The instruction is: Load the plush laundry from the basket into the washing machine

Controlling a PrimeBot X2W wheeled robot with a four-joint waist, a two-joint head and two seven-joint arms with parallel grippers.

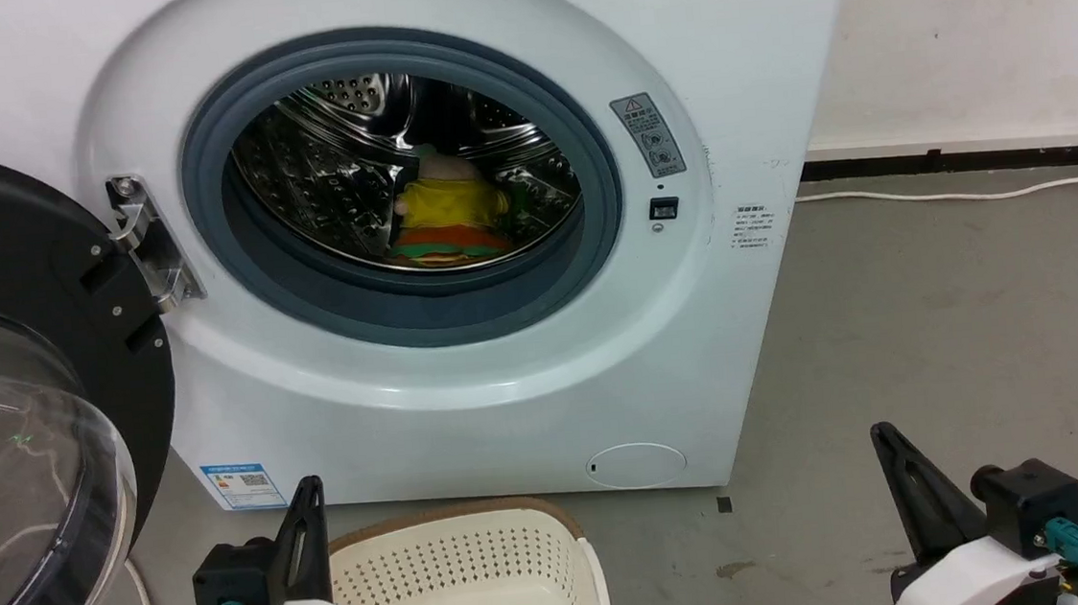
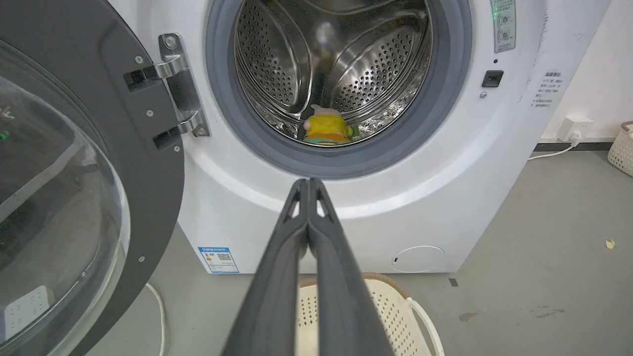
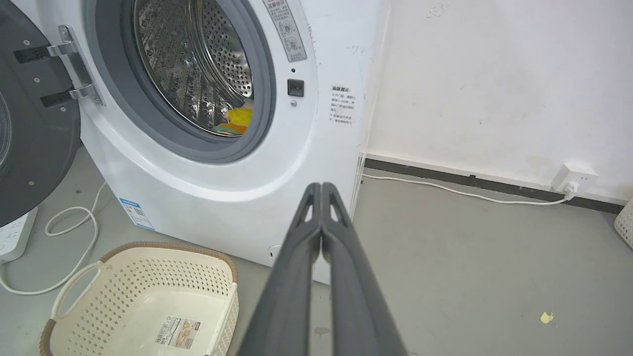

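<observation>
Loading looks done: the doll [image 1: 447,202] and burger [image 1: 443,246] lie low in the washer [image 1: 471,414] drum, and the basket [image 3: 163,274] on the floor in front shows just its label. The door [image 1: 18,286] remains to be shut. The left gripper [image 2: 307,184] and right gripper [image 3: 321,188] hang low, clenched on nothing, pointing at the washer.

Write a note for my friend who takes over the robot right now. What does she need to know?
Left gripper: shut, holding nothing, raised in front of the washing machine.
Right gripper: shut, holding nothing.
Doll and burger plush: both lie inside the drum.
Basket: on the floor in front of the machine, with no toys seen in it.
Done: loading looks finished.
Left: probably nothing to load; the door stands open.
</observation>
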